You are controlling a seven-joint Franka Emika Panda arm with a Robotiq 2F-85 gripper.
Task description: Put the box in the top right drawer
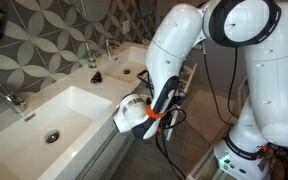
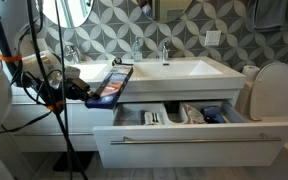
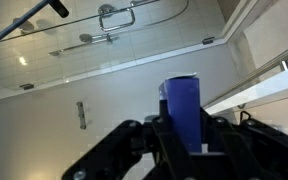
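Observation:
My gripper [image 2: 90, 90] is shut on the box [image 2: 112, 82], a flat dark carton with red and white print. I hold it tilted at the front edge of the white vanity counter, above and to the left of the open drawer. The top right drawer [image 2: 184, 150] is pulled out, with a plain white front and several small items inside. In the wrist view the box [image 3: 181, 100] shows as a blue edge standing between my black fingers [image 3: 181, 140]. In an exterior view my gripper [image 1: 134, 113] hangs beside the vanity front; the box is hidden there.
Two white sink basins [image 2: 179, 68] [image 1: 59, 112] with faucets sit in the counter. A toilet [image 2: 274, 90] stands at the vanity's end. Cables hang off my arm [image 2: 54, 120]. A glass shower door [image 3: 84, 90] shows across the top of the wrist view.

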